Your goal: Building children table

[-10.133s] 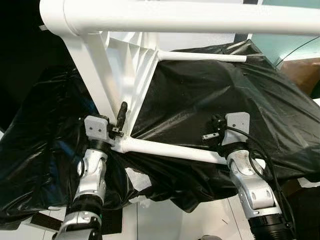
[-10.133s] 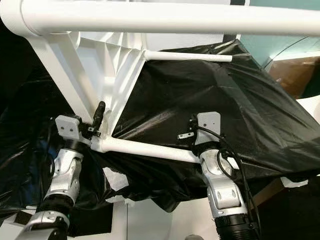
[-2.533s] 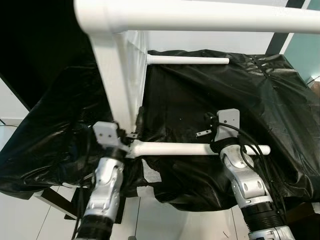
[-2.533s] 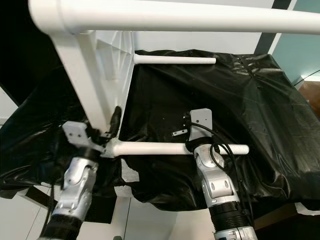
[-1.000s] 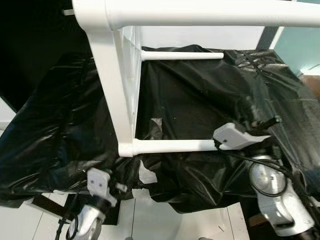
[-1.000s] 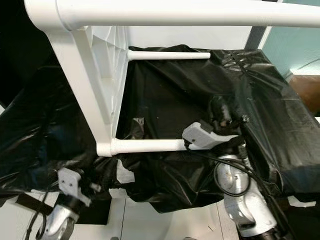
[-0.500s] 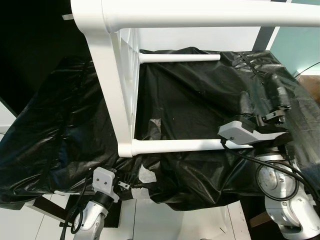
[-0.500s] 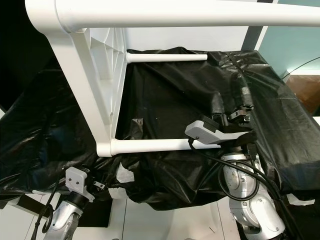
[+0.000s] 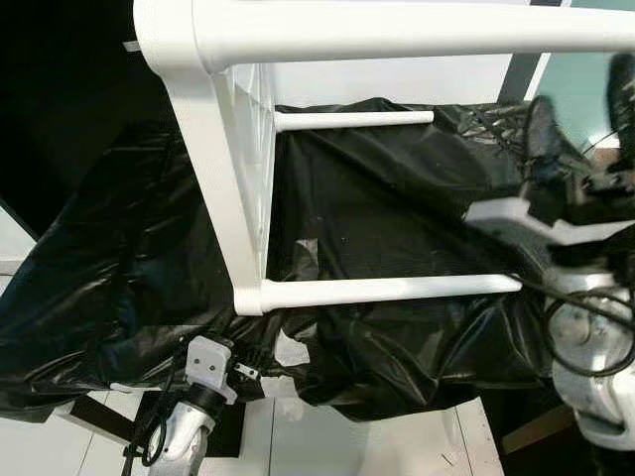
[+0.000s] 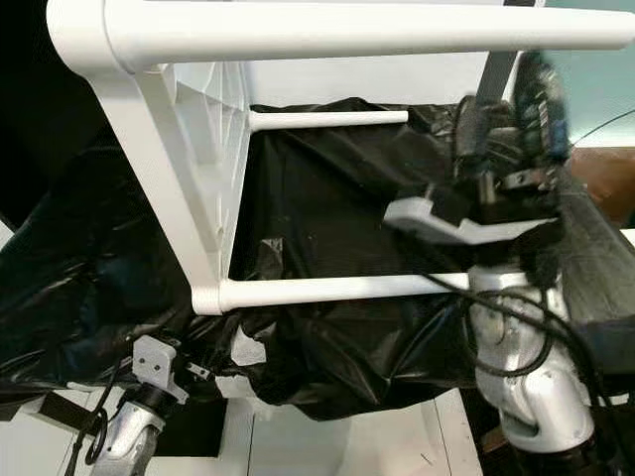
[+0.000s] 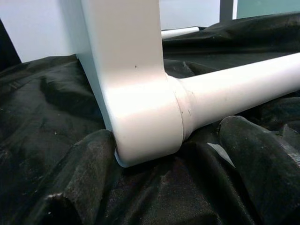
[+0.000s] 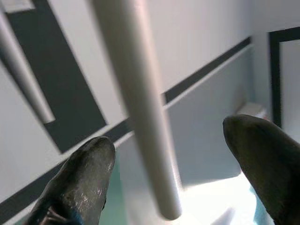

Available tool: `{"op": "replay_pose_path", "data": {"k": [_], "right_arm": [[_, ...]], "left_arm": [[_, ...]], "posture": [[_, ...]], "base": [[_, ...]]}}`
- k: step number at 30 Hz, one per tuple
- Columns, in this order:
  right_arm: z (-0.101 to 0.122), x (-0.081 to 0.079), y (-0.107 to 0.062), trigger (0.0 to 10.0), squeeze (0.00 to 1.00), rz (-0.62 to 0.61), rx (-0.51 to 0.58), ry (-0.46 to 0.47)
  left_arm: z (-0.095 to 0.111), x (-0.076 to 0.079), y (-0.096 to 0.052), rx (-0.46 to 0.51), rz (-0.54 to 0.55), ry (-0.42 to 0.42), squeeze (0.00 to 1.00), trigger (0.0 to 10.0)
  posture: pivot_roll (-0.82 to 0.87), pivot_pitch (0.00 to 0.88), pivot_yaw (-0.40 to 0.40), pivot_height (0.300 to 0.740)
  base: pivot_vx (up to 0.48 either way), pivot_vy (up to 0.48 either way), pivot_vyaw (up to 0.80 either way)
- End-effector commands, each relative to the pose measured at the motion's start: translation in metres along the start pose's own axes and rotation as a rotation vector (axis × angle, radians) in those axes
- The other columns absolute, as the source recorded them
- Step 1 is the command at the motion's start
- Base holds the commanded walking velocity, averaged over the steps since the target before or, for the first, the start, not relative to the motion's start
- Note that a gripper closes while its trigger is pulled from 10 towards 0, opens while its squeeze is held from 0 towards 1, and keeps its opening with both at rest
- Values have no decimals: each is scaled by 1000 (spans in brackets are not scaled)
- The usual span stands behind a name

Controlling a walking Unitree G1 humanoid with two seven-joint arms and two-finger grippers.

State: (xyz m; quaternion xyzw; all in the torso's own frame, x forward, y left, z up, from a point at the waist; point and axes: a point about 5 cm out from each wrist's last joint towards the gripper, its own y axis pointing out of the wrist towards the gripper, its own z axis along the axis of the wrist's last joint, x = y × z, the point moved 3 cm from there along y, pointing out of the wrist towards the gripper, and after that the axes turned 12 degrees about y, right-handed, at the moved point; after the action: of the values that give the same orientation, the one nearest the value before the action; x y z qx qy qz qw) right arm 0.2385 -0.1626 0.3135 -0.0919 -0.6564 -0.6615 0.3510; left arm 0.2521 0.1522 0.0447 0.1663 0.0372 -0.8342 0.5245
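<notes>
I see the white table (image 9: 238, 178) tipped on its side on a black sheet (image 9: 397, 188) that covers the work surface. One corner post runs down the left-centre of the head views, and the round legs stick out from it to the right. The top leg (image 9: 397, 28) crosses the whole upper edge. The far leg (image 9: 352, 120) lies farther back on the sheet. The near leg (image 9: 387, 289) lies across the sheet's front edge, its free end close to my right arm.

My left gripper (image 11: 154, 187) is low at the front edge of the sheet, just below the joint (image 11: 145, 122) where the near leg meets the post. Its fingers (image 11: 79, 178) are spread wide on either side of that joint, resting on the sheet, gripping nothing.

My right gripper (image 10: 506, 109) is raised at the right, above the near leg's free end and pointing upward. In its wrist view the fingers (image 12: 82, 173) stand apart, with a white leg (image 12: 136, 108) seen between them against a wall; I cannot tell if they touch it, but they are not closed on it. A black cable (image 10: 496, 337) loops around the right wrist.
</notes>
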Motion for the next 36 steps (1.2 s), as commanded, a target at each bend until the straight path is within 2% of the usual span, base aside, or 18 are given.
{"op": "replay_pose_path", "data": {"k": [1, 2, 4, 11, 13, 15, 21, 25, 27, 30, 31, 36], "right_arm": [[-7, 0, 3, 10000, 0, 9, -33, 1], [-15, 1, 7, 10000, 0, 11, -71, 6], [-15, 1, 7, 10000, 0, 11, -71, 6], [-52, -4, 29, 10000, 0, 58, -201, 1], [-55, -5, 32, 10000, 0, 68, -212, 2], [-59, -5, 42, 10000, 0, 84, -218, 0], [-59, -5, 55, 10000, 0, 97, -208, 4], [-59, -10, 63, 10000, 0, 136, -202, 16], [-55, -20, 69, 10000, 0, 200, -183, 46], [-53, -22, 71, 10000, 0, 217, -177, 55], [-48, -28, 72, 10000, 0, 255, -160, 79], [-41, -35, 74, 10000, 0, 295, -142, 118]], "left_arm": [[-16, 22, -11, -81, -136, -21, 0, 10000], [-14, 22, -8, -70, -135, -17, 0, 10000], [-14, 22, -8, -70, -135, -17, 0, 10000], [-9, 20, -4, -50, -133, -9, 0, 10000], [-9, 20, -4, -49, -132, -9, 0, 10000], [-10, 21, -5, -50, -130, -10, 0, 10000], [-14, 22, -6, -62, -127, -14, 0, 10000], [-17, 23, -7, -74, -124, -18, 0, 10000], [-19, 24, -8, -82, -122, -22, 0, 10000], [-20, 24, -9, -85, -122, -23, 0, 10000], [-25, 25, -12, -101, -116, -28, 0, 10000], [-33, 27, -19, -135, -117, -37, 0, 10000]], "posture": [[-127, 38, 33, 740], [-125, 35, 32, 740], [-125, 35, 32, 740], [-119, 31, 28, 740], [-119, 31, 28, 740], [-114, 28, 25, 740], [-110, 27, 21, 740], [-107, 27, 19, 740], [-101, 29, 13, 740], [-101, 29, 13, 740], [-100, 32, 12, 740], [-101, 32, 11, 740]], "base": [[0, 0, 0], [0, 0, 0], [0, 0, 0], [0, 0, 0], [0, 0, 0], [0, 0, 0], [0, 0, 0], [0, 0, 0], [0, 0, 0], [0, 0, 0], [0, 0, 0], [0, 0, 0]]}}
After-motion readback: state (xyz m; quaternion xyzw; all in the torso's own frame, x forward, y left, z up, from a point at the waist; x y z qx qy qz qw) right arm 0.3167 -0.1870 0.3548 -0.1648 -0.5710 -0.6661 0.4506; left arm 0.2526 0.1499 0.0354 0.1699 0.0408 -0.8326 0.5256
